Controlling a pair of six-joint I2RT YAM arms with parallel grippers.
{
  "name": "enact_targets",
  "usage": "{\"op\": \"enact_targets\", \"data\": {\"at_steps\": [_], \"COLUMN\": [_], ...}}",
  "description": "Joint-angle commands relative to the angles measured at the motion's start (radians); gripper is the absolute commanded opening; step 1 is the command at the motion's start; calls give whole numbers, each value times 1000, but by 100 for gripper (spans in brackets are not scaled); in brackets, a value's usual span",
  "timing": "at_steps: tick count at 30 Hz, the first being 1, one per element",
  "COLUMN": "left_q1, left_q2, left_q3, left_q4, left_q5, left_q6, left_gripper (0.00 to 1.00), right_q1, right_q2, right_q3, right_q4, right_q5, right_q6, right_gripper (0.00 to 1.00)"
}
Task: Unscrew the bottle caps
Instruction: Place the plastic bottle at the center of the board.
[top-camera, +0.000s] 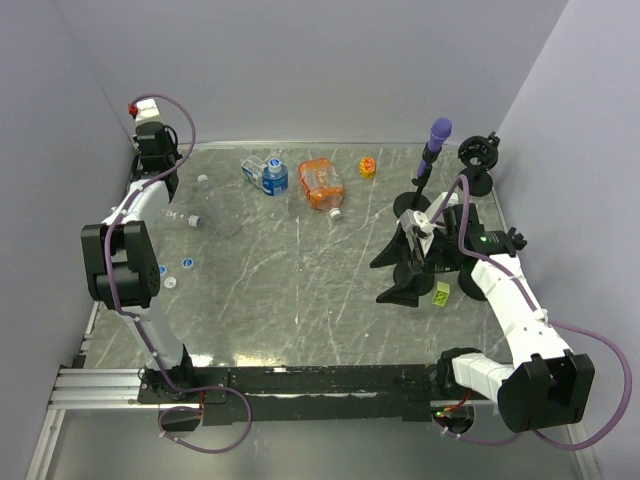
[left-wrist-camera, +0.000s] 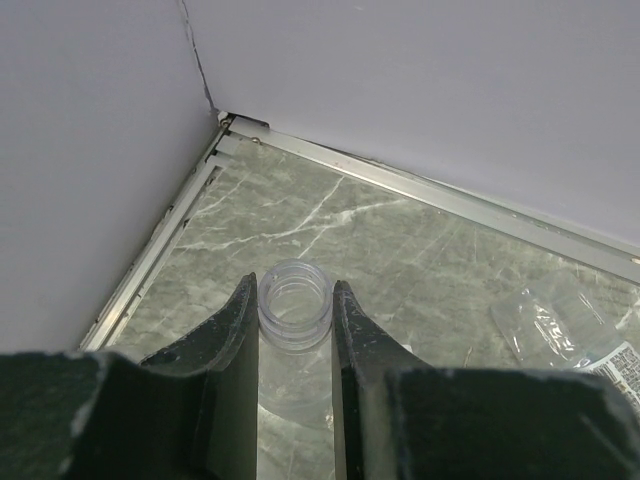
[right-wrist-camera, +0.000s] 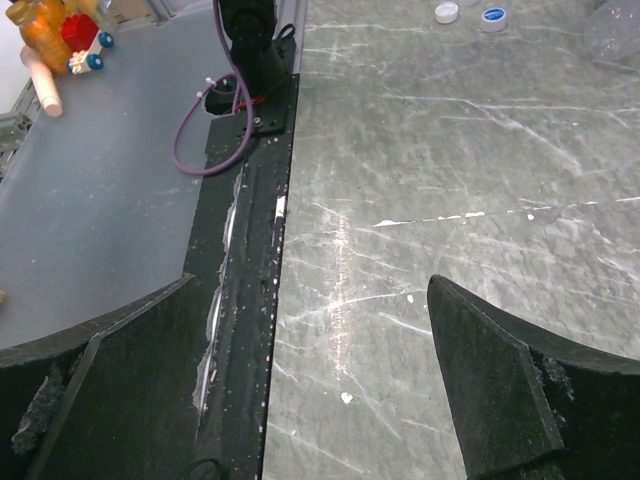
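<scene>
Starting at the left, the left claw (left-wrist-camera: 295, 290) is pinching the neck of a clear bottle (left-wrist-camera: 294, 325) in the far left corner of the table (top-camera: 300, 300). The mouth of that bottle is bare, so its cap is off. Close by, a second bottle (top-camera: 185, 218) lies on its side; its top is too small to tell. A blue cap (top-camera: 188, 264) and a white cap (top-camera: 170, 283) lie loose on the table, close together near the left edge. So about two caps look done.

Further along, by the back wall, lies a squashed bottle (top-camera: 252, 167). Just beside it is a blue bottle (top-camera: 275, 180) that seems to have its cap on. Next comes an orange bottle (top-camera: 320, 183) on its side, and the orange bottle's cap (top-camera: 337, 212) looks to be on too. A little yellow thing (top-camera: 368, 167) sits past it; it may be a cap. So a few caps look left to do.

On the right is a black stand (top-camera: 440, 131) with a purple top. The right claw (right-wrist-camera: 312, 285) is spread wide with nothing in it, above the table a little right of the middle.

The table is grey-green like stone, with white streaks. A metal rail (left-wrist-camera: 400, 180) runs along its edge. Plain pale walls (top-camera: 300, 60) close it in at the left, back and right.
</scene>
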Motion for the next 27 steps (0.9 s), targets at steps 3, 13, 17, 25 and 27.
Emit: {"op": "enact_targets", "data": {"at_steps": [3, 13, 17, 25, 27], "left_q1": [5, 8, 9, 9, 8], "left_q2": [-21, -44, -48, -57, -62], "left_q3": [-24, -32, -31, -18, -14], "left_q4": [16, 0, -12, -35, -42], "left_q5": [2, -12, -11, -6, -6], "left_q6": [-21, -35, -44, -61, -66], "left_gripper": [26, 47, 50, 56, 60], "right_q1": [-8, -8, -9, -8, -8], "right_q2": [8, 9, 6, 6, 8], "right_q3": [33, 36, 34, 34, 34], "right_q4": [4, -2, -1, -4, -5], "right_q5": [-28, -39, -37, -39, -39], "right_q6": [-53, -56, -53, -56, -59], "right_gripper": [99, 99, 99, 99, 99]}}
